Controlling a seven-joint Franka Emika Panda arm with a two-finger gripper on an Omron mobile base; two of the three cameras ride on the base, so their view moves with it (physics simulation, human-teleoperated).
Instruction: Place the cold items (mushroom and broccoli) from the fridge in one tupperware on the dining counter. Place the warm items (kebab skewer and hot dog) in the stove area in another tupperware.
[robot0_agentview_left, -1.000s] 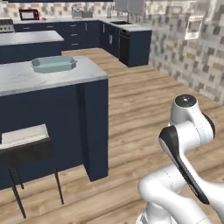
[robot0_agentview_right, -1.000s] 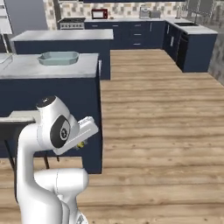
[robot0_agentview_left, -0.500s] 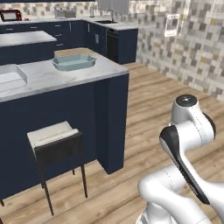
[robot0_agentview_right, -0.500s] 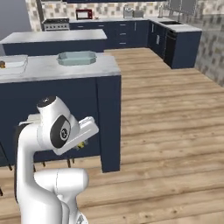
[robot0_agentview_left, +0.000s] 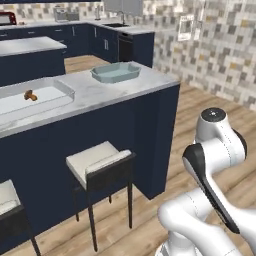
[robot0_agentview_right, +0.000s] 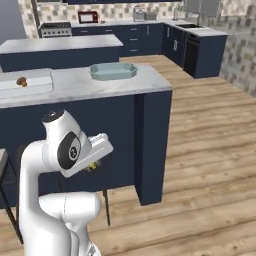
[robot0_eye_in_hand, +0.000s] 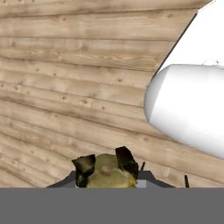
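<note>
While the arm is folded low beside the dining counter (robot0_agentview_left: 100, 92), the gripper (robot0_eye_in_hand: 106, 165) is seen in the hand view at 6 o'clock, its two dark fingertips (robot0_eye_in_hand: 84, 165) closed on a lumpy yellow-green item, seemingly the broccoli (robot0_eye_in_hand: 107, 173), over bare plank floor (robot0_eye_in_hand: 65, 87).

On the counter's marble top, a pale blue-green tupperware (robot0_agentview_left: 116, 72) is set close to the free end, at about 12 o'clock in the left base view. A second, clear tupperware (robot0_agentview_left: 35, 97) lies at 10 o'clock, well apart from the first, with a small brown mushroom (robot0_agentview_left: 30, 95) inside it. Two white-seated stools (robot0_agentview_left: 100, 162) are tucked against the counter's near face.

Past the counter's end, at 3 o'clock in the right base view, wide open wooden floor (robot0_agentview_right: 210, 150) is left free. No legible writing can be made out on anything.
</note>
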